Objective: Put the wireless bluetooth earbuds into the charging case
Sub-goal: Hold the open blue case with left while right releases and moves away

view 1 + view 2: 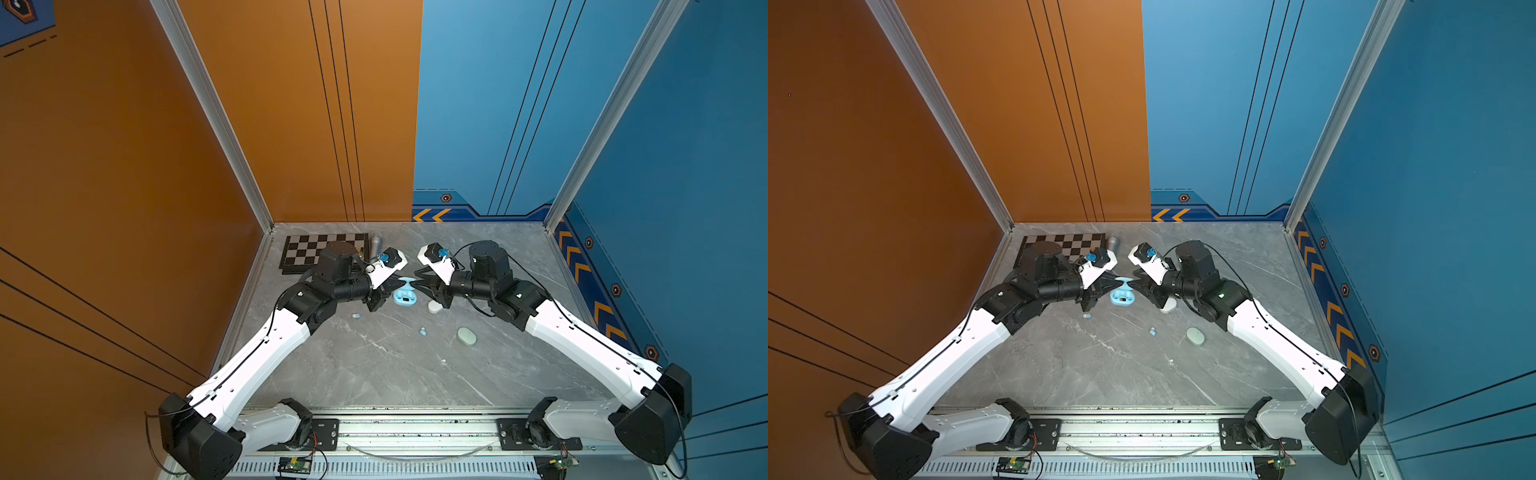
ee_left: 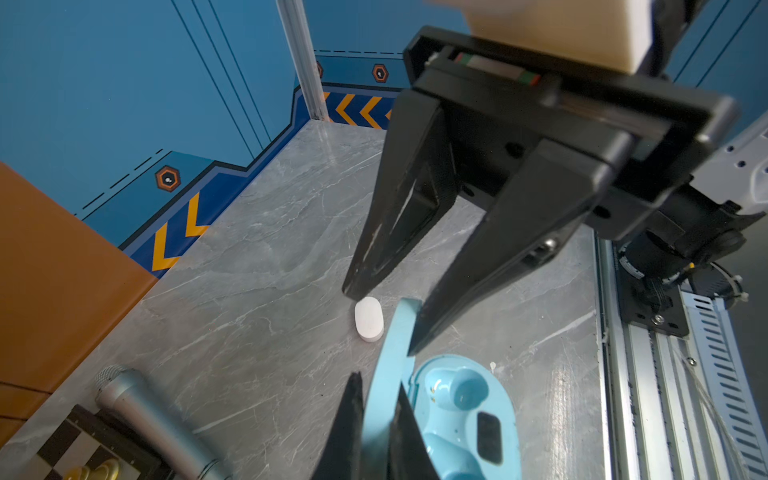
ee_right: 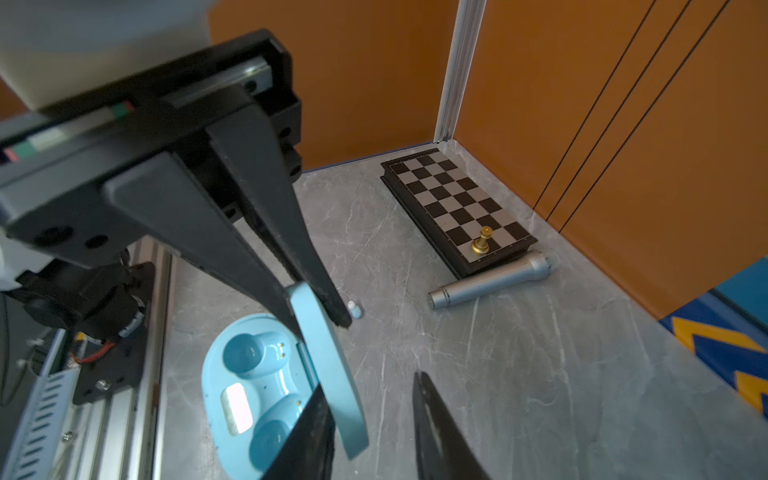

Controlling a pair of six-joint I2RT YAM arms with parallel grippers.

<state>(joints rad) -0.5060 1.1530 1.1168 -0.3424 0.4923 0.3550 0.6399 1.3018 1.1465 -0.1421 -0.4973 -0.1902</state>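
Observation:
The light blue charging case (image 1: pixel 404 297) (image 1: pixel 1122 298) is held open in the air above the table's middle, lid (image 2: pixel 388 353) (image 3: pixel 328 365) upright, and both wells (image 3: pixel 245 353) hold nothing. My left gripper (image 2: pixel 378 395) (image 1: pixel 400 283) is shut on the lid's edge. My right gripper (image 3: pixel 370 382) (image 1: pixel 415 282) stands open at the lid's opposite end, one finger (image 3: pixel 316 415) against the lid. Two light blue earbuds (image 1: pixel 356 316) (image 1: pixel 423 331) lie loose on the table nearer the front, seen in both top views (image 1: pixel 1086 316) (image 1: pixel 1153 331). The right wrist view shows one earbud (image 3: pixel 354 309) beyond the lid.
A closed white case (image 1: pixel 434 306) (image 2: pixel 369 319) lies below and to the right of the open one, and a pale green case (image 1: pixel 466 336) nearer the front. A chessboard (image 1: pixel 307 249) with a golden piece (image 3: pixel 482 241) and a silver microphone (image 3: pixel 490 282) sit at the back left.

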